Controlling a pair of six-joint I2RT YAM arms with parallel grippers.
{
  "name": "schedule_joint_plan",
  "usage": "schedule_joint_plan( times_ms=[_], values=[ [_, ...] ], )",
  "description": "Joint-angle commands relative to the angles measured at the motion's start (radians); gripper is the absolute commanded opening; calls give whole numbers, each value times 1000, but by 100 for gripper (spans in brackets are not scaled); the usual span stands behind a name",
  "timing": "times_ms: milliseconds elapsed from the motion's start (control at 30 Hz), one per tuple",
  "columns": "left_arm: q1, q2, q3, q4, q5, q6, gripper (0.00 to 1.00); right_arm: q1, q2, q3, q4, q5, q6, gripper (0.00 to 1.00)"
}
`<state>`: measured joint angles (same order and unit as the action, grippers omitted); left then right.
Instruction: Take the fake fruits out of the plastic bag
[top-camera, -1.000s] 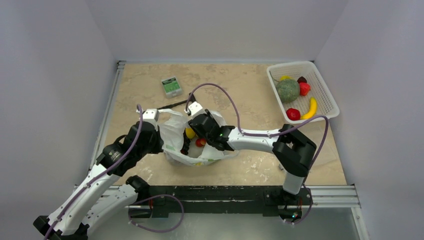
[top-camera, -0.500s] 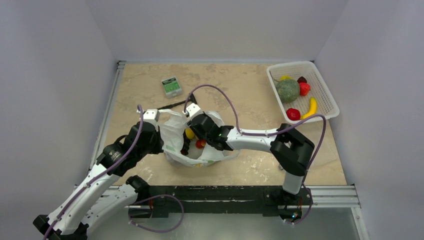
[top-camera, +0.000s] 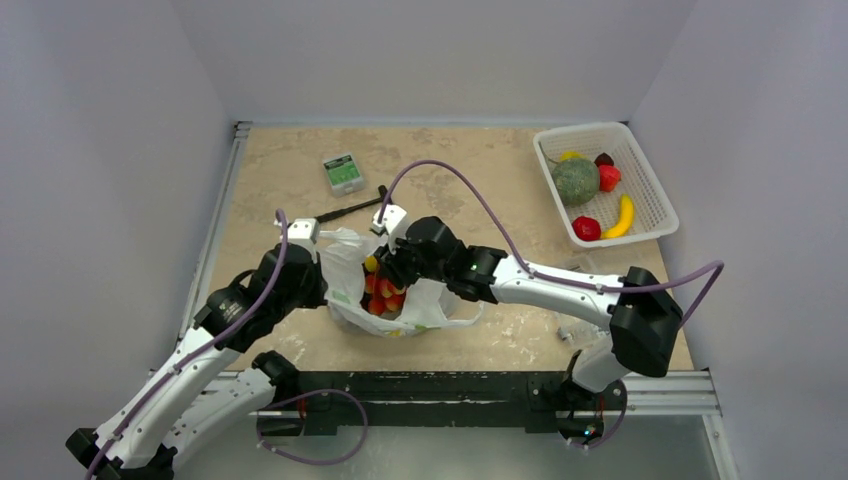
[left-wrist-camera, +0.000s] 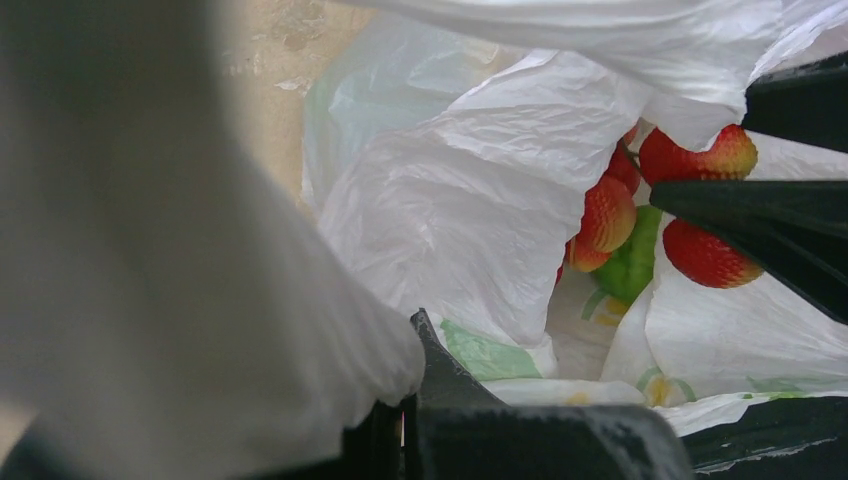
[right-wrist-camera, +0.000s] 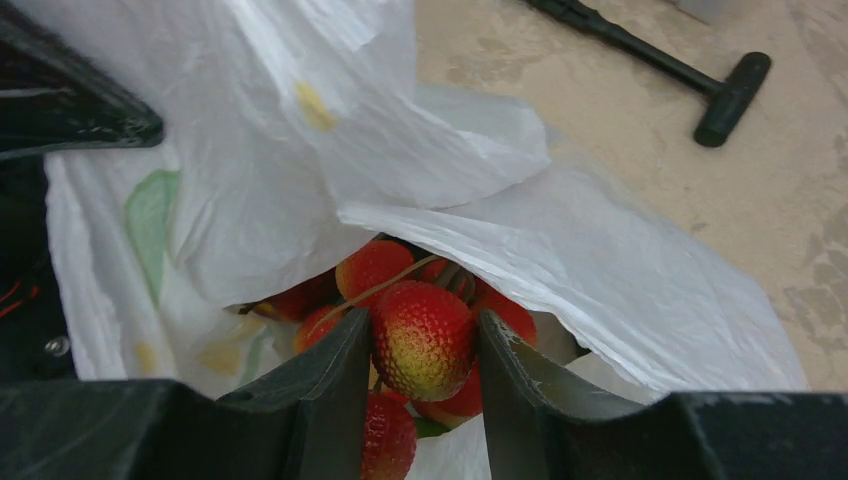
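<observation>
The white plastic bag lies crumpled at the table's near middle, mouth open. My left gripper is shut on the bag's left rim; in the left wrist view white film is pinched between its jaws. My right gripper is inside the bag's mouth, shut on a red and yellow fake strawberry from a bunch of strawberries. The bunch also shows in the left wrist view, with something green behind it. A yellow fruit peeks out beside the bunch.
A white basket at the back right holds a green melon, a banana and red fruits. A clear box of screws and a black T-handle tool lie behind the bag.
My right arm's elbow has swung out to the right and its gripper has risen a little. The strawberry bunch now shows at the bag's mouth. The left arm has not moved.
</observation>
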<state>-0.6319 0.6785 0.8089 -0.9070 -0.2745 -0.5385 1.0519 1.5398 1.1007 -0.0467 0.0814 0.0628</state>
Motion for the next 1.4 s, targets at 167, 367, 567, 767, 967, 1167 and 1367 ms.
schedule_joint_plan(
  times_ms=[167, 367, 567, 767, 967, 1167, 1367],
  values=[
    [-7, 3, 13, 14, -12, -5, 0, 2, -49, 5, -32, -244, -11, 0],
    [-11, -8, 10, 13, -19, -9, 0, 2, -157, -31, -21, -192, -7, 0],
    [-11, -1, 13, 13, -17, -6, 0, 1, -274, -22, 19, -51, 48, 0],
    [-15, -4, 12, 13, -17, -9, 0, 0, -352, 10, 106, 51, 70, 0],
    [-19, -10, 12, 11, -21, -10, 0, -5, -347, 94, 122, 129, 91, 0],
    [-32, -14, 12, 8, -31, -13, 0, -40, -367, 174, 91, 197, 72, 0],
    [-34, -13, 13, 9, -31, -13, 0, -136, -425, 133, 123, 254, 70, 0]
  ],
)
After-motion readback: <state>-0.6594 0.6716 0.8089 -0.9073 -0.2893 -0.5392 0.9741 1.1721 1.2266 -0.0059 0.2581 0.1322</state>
